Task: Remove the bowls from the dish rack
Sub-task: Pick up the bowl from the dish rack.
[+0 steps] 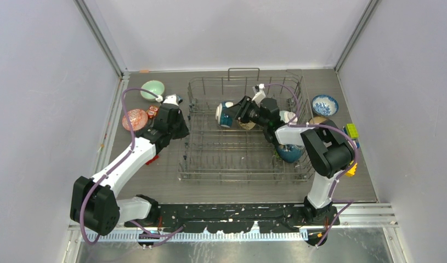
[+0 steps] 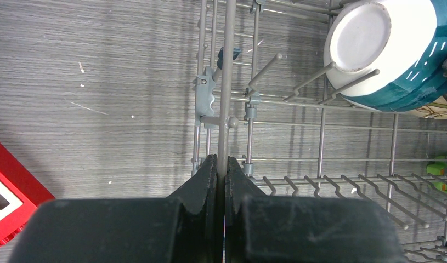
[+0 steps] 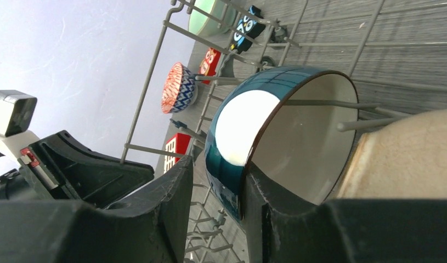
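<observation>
The grey wire dish rack [image 1: 243,159] sits mid-table. A white-teal bowl [image 1: 226,114] stands on edge among its tines at the back, with a tan bowl [image 1: 247,125] just to the right of it. My right gripper [image 3: 217,167] is open and straddles the white-teal bowl's [image 3: 248,126] rim. One finger touches the inside; the other stands a little off the outer wall. My left gripper [image 2: 221,161] is shut on a wire of the dish rack [image 2: 320,126] at its left side. A dark blue bowl [image 1: 289,153] lies in the rack's right end under the right arm.
Left of the rack on the table are a mint green bowl [image 1: 153,89], a pink-red bowl [image 1: 135,119], a red block [image 1: 152,112] and a small owl figure [image 3: 244,27]. A blue-white patterned bowl [image 1: 324,104] and a yellow-green block [image 1: 351,130] sit to the right.
</observation>
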